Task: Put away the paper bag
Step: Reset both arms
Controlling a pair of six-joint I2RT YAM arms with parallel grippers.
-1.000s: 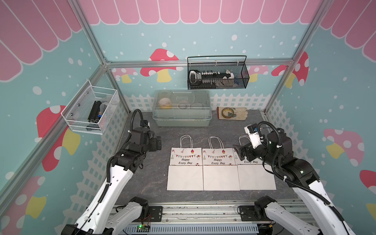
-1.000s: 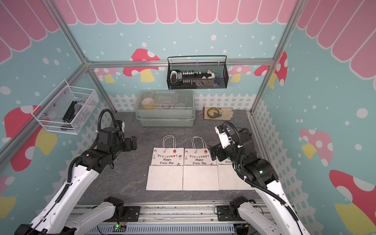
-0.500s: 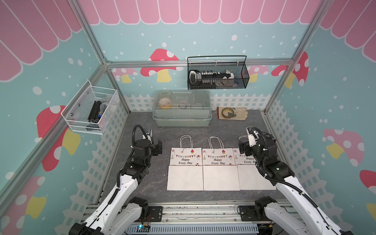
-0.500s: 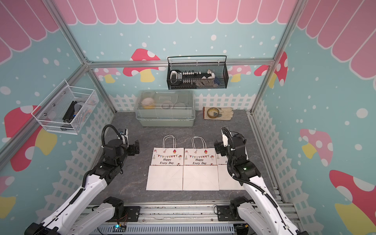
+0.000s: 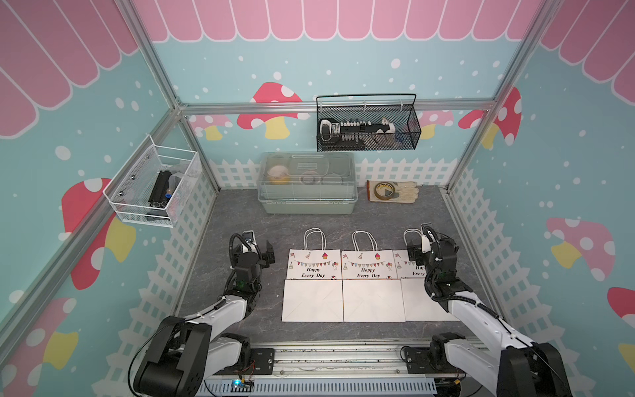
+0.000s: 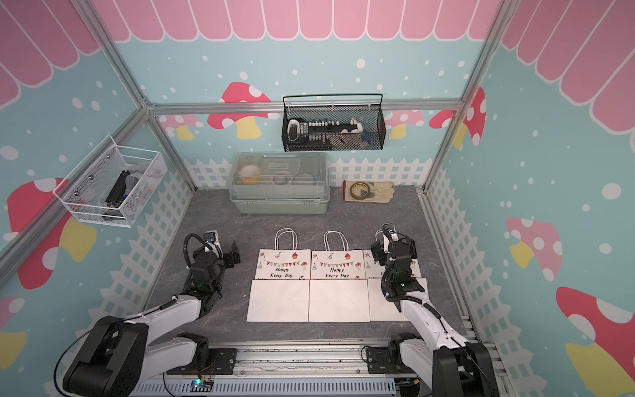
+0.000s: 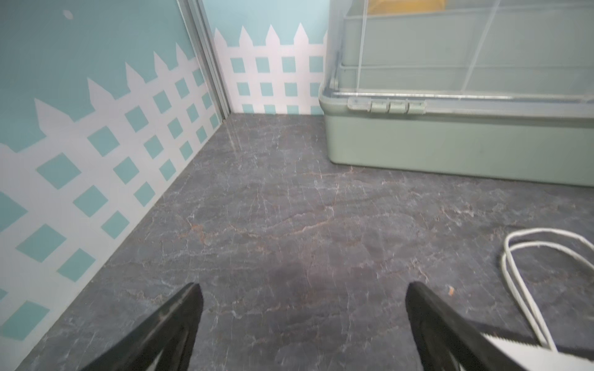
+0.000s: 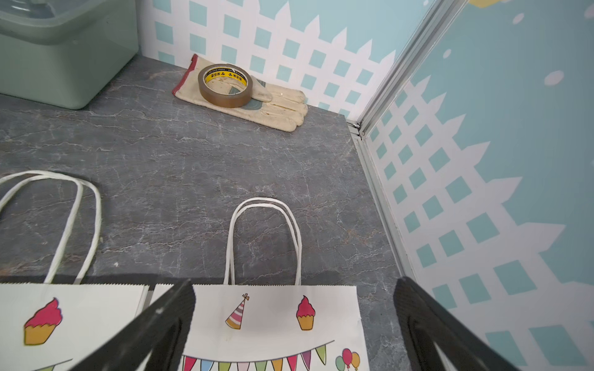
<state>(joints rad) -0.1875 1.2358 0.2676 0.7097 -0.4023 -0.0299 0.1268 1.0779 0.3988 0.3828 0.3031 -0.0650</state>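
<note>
Three white paper bags printed "Happy Every Day" lie flat side by side on the grey floor in both top views: left bag (image 5: 312, 285), middle bag (image 5: 369, 285), right bag (image 5: 412, 302). My right gripper (image 5: 414, 251) hangs open over the right bag's (image 8: 273, 321) printed top, with the handles (image 8: 263, 237) just ahead of it. The right arm hides part of this bag. My left gripper (image 5: 266, 256) is open and empty over bare floor, left of the left bag. That bag's handle (image 7: 527, 273) shows in the left wrist view beside the open gripper (image 7: 302, 289).
A lidded green box (image 5: 307, 184) stands at the back centre, with a glove (image 5: 405, 192) and a tape roll (image 5: 384, 189) to its right. A black wire basket (image 5: 367, 125) hangs on the back wall, a white mesh basket (image 5: 154, 187) on the left wall.
Both arms have come down from a raised pose but are still well above the floor. Both grippers stay open.
</note>
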